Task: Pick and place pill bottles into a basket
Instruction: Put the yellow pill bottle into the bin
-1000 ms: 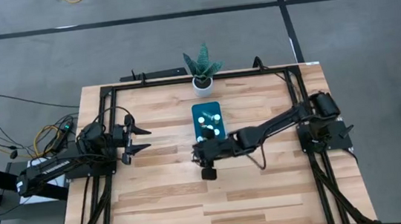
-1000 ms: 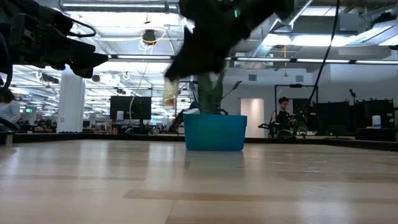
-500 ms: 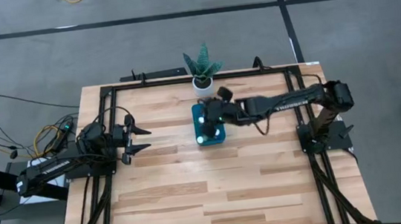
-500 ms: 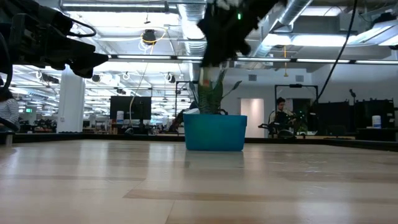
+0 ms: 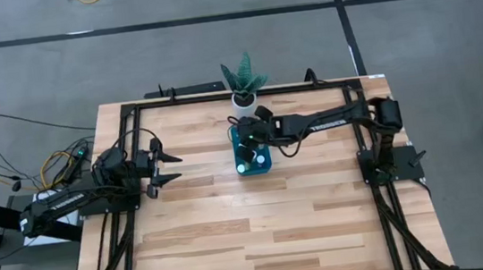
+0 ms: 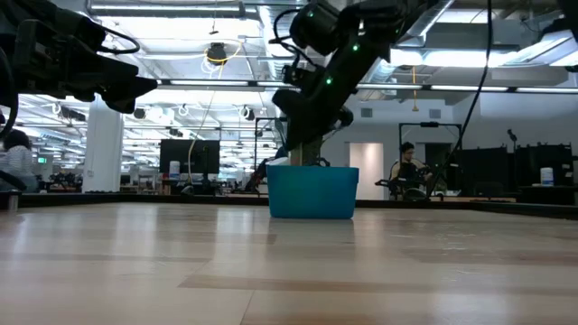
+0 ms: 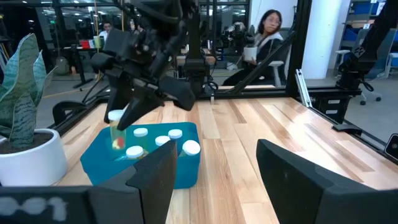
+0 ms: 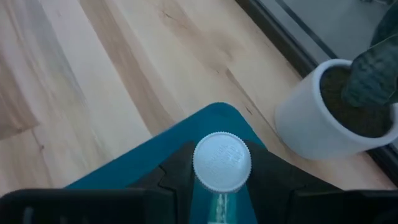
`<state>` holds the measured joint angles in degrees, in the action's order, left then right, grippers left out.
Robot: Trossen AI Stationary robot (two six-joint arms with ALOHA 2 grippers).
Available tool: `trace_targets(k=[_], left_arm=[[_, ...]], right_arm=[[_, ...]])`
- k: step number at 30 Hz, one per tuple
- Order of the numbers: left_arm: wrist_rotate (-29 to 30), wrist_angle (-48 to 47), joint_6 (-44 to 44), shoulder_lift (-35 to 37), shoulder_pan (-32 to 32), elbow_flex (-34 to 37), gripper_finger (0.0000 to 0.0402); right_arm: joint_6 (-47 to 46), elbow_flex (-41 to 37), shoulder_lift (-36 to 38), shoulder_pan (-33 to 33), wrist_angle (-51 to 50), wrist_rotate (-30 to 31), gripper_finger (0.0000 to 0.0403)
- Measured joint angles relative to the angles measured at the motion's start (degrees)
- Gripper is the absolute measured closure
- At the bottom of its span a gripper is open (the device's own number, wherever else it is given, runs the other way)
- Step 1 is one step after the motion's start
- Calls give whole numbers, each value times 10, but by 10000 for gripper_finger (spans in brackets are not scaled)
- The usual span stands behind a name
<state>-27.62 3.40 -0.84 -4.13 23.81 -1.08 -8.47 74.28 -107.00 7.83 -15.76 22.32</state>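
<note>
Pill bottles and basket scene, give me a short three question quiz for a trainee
1. True or false: the right hand holds a pill bottle over the basket.
2. What stands just beyond the basket? A) potted plant B) mug C) box
3. Fill in: the left hand waits with fingers ____, away from the basket.

Key: 1 true; 2 A; 3 open

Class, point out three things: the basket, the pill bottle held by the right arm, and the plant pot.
basket (image 6: 312, 191), low view, front wall.
pill bottle (image 8: 222, 161), right wrist view, cap top.
plant pot (image 7: 31, 158), left wrist view, white side.
</note>
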Motion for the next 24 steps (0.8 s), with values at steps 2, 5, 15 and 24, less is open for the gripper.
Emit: trace_targets(k=[2,5,15,24], left_arm=[[0,0,0,0,0,0,189],[0,0,0,0,0,0,189],[0,0,0,0,0,0,189],[0,0,0,0,0,0,189]], right_arm=[[9,0,-3,4,-1,-4,285],[15,0,-2,7,3,-6,284],[29,-2,-25,13,12,-41,284],[44,0,-37,12,26,-43,284]])
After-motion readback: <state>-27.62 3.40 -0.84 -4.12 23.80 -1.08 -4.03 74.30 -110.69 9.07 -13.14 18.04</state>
